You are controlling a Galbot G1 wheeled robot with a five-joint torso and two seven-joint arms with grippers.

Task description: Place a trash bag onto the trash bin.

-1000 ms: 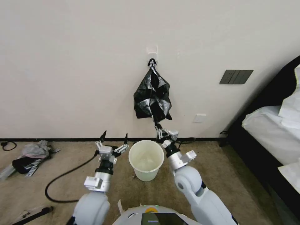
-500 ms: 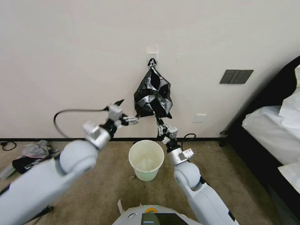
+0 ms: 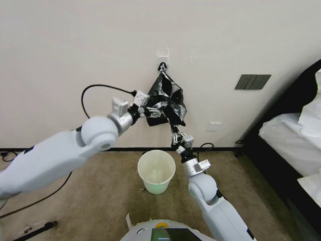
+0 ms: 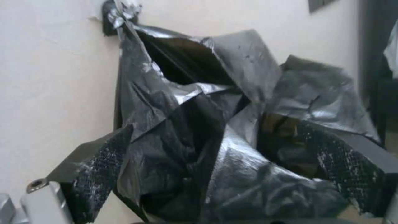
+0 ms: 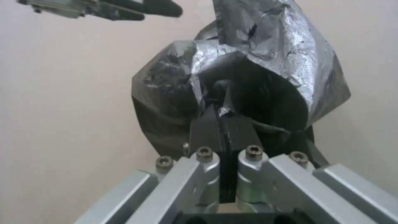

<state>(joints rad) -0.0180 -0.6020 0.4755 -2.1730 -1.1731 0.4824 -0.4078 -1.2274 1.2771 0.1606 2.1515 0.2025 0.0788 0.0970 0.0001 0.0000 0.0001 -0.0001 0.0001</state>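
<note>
Both grippers work the trash bag (image 3: 166,103) hanging from its wall hook (image 3: 163,66) above the trash bin (image 3: 156,171): right gripper (image 5: 224,115) pinches its lower corner, left gripper (image 3: 155,111) spread at its side, likely next closing to free it.

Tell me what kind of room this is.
Probably a bedroom: a bed with white bedding stands at the right, carpet covers the floor, and a switch panel sits on the wall.

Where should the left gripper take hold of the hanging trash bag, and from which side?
Take the open mouth's edge on the robot's left. The trash bag hangs from a wall hook; the right gripper pinches its bottom, and the left gripper is open around those folds.
</note>
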